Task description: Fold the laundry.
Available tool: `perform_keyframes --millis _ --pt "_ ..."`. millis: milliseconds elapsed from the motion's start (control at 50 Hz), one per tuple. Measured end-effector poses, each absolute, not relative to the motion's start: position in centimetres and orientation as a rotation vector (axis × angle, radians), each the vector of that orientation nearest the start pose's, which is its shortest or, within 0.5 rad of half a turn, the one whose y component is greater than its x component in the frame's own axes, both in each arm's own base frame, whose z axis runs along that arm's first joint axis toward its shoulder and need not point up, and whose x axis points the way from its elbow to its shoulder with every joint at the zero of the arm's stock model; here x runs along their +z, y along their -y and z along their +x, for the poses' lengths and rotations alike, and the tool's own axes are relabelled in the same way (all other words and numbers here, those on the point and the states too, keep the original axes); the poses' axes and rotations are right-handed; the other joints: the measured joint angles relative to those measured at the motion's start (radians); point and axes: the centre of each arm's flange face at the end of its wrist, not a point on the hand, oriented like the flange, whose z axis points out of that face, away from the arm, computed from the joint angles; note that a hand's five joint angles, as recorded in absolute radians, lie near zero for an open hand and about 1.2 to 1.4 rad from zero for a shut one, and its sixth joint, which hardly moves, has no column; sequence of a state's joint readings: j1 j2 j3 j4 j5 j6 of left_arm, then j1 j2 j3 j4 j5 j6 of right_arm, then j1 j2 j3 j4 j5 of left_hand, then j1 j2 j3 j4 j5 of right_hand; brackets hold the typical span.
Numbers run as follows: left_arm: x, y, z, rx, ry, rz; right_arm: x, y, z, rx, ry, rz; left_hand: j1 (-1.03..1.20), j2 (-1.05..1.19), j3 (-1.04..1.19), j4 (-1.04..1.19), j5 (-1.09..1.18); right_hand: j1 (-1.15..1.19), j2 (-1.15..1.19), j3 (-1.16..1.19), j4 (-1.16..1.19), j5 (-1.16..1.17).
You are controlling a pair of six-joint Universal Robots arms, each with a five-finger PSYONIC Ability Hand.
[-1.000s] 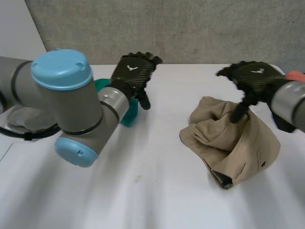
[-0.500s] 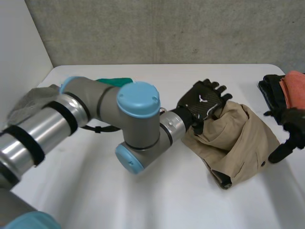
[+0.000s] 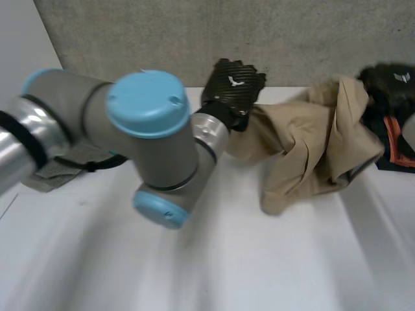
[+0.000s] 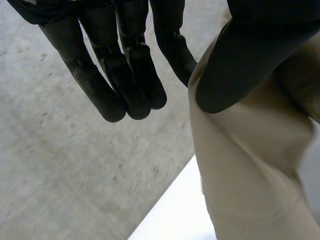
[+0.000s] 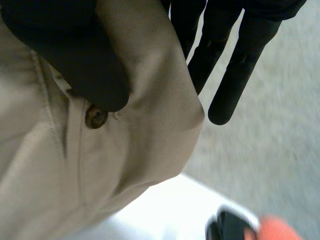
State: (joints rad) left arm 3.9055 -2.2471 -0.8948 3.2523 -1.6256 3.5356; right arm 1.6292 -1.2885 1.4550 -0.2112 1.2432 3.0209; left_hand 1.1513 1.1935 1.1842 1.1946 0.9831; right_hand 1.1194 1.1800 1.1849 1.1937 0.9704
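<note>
You hold the tan garment (image 3: pixel 311 146) in 2 thumb-on-straight-finger pinches, left hand (image 3: pixel 232 83) at 1 edge, right hand (image 3: pixel 389 78) by the button, cloth sagging bunched over the table (image 3: pixel 259 259); risk: spreading wider probably slips a shallow pinch.

L arm (image 3: pixel 97 129) stretched fwd. L black hand (image 3: pixel 232 87) pinches beige cloth garment (image 3: pixel 311 142), thumb vs straight fingers (image 4: pixel 125 75). R black hand (image 3: pixel 391 79) pinches it likewise.

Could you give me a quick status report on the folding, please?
Left hand shut on tan garment, one end. Right hand shut on other end. Black-and-orange clothes lie by right hand.
</note>
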Motion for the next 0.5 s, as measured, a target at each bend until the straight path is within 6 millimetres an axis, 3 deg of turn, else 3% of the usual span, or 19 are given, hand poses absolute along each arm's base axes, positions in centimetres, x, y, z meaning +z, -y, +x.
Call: perform_keyframes --millis 120,200,260,280,320,340,360,380,420,500 --pt "26.7 20.8 -38.6 -2.407 -2.067 1.174 27.8 39.0 22.6 -2.049 -1.77 -0.626 0.0 0.0 0.002 0.0 0.0 0.01 0.0 0.0 0.0 0.001" --pt "24.8 19.0 -36.7 -2.305 -2.179 1.146 26.1 40.6 25.3 -1.928 -1.68 -0.683 0.0 0.0 0.002 0.0 0.0 0.01 0.0 0.0 0.0 0.001" --pt "22.6 17.6 -35.8 -2.217 -2.257 1.151 23.8 41.6 26.9 -1.824 -1.656 -0.698 0.0 0.0 0.002 0.0 0.0 0.008 -0.002 0.0 0.0 0.001" --pt "22.2 17.5 -35.7 -2.207 -2.264 1.153 23.3 41.7 27.1 -1.807 -1.655 -0.698 0.0 0.0 0.002 0.0 0.0 -0.022 -0.027 -0.027 -0.027 -0.023" --pt "21.1 17.0 -35.6 -2.171 -2.289 1.165 21.9 42.1 27.5 -1.766 -1.664 -0.694 -0.001 -0.002 0.0 -0.001 -0.001 -0.279 -0.317 -0.31 -0.288 -0.275" --pt "20.1 16.7 -35.6 -2.147 -2.304 1.176 20.6 42.5 27.6 -1.736 -1.683 -0.685 -0.017 -0.033 -0.028 -0.035 -0.015 -0.547 -0.586 -0.568 -0.566 -0.564" --pt "19.7 16.6 -35.6 -2.138 -2.308 1.18 20.3 42.6 27.6 -1.732 -1.692 -0.68 -0.104 -0.135 -0.113 -0.123 -0.092 -0.61 -0.649 -0.629 -0.626 -0.608" --pt "19.1 16.5 -35.6 -2.124 -2.313 1.186 19.9 42.9 27.5 -1.732 -1.711 -0.667 -0.233 -0.253 -0.242 -0.241 -0.205 -0.844 -0.895 -0.87 -0.874 -0.852" --pt "18.6 16.6 -35.7 -2.114 -2.311 1.185 19.9 43.2 27.1 -1.748 -1.746 -0.641 -0.416 -0.433 -0.406 -0.419 -0.382 -0.898 -0.962 -0.959 -0.961 -0.92" --pt "19.0 17.5 -35.3 -2.117 -2.274 1.148 22.7 43.5 25.2 -1.832 -1.84 -0.543 -0.678 -0.707 -0.694 -0.715 -0.68 -0.898 -0.97 -0.973 -0.977 -0.922"
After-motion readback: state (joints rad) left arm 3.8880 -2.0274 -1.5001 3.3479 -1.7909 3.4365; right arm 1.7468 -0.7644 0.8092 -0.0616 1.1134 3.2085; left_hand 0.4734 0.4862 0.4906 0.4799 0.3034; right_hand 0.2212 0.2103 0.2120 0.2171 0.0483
